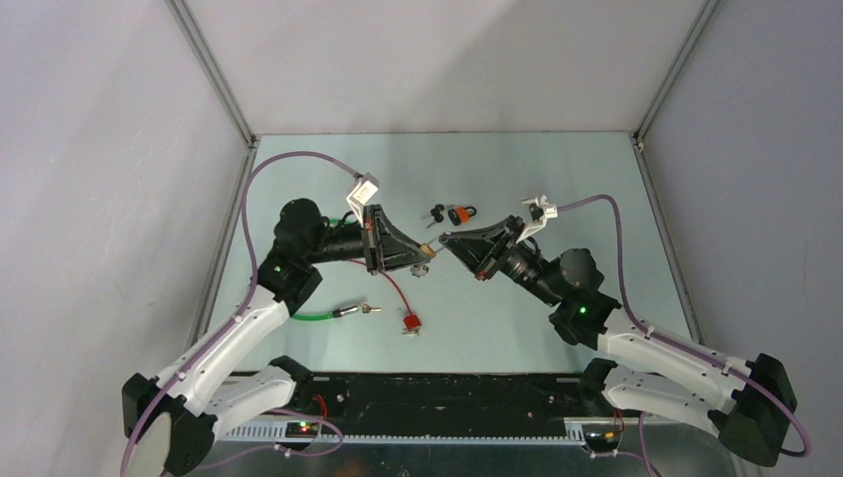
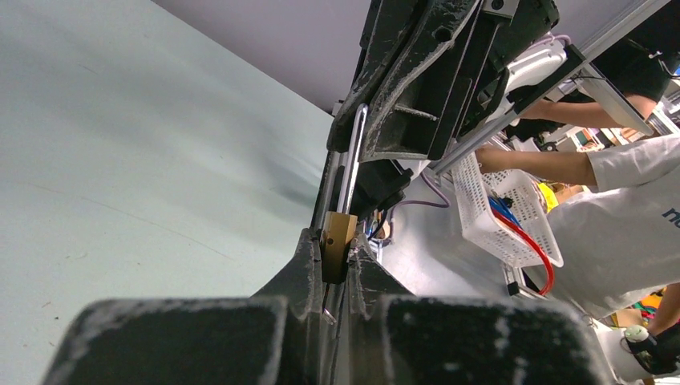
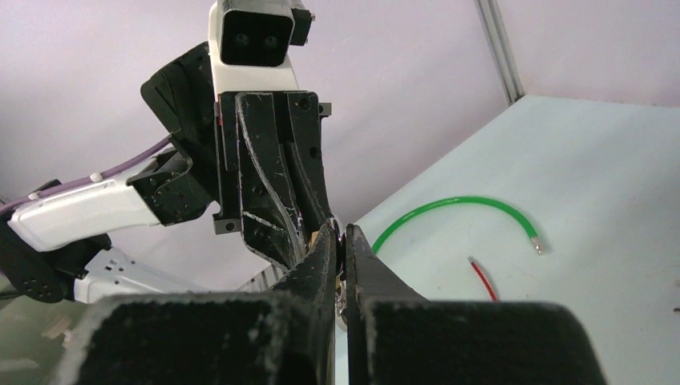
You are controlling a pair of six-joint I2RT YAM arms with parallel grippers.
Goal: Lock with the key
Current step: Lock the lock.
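We hold the brass padlock (image 2: 337, 245) up off the table (image 1: 557, 179), between the two arms. The left gripper (image 2: 333, 241) is clamped on its body, and the silver shackle (image 2: 353, 160) stands up out of the jaws. The right gripper (image 3: 341, 237) meets it tip to tip. Its jaws are pinched almost together on a thin sliver, and we cannot tell whether that sliver is the key.

To do this step well, we judge that the left arm should keep the body rigid while the right arm makes only small moves along the lock's own axis. Any sideways push could twist the padlock in its grip. If the key is seated, we turn it from the wrist alone.

We count two padlocks, each with one shackle. On the table lie one green cable (image 1: 323, 314) and one red wire (image 1: 396, 293) ending in a red connector (image 1: 409, 321). Farther back is one small orange padlock (image 1: 452, 214), with black-headed keys beside it.
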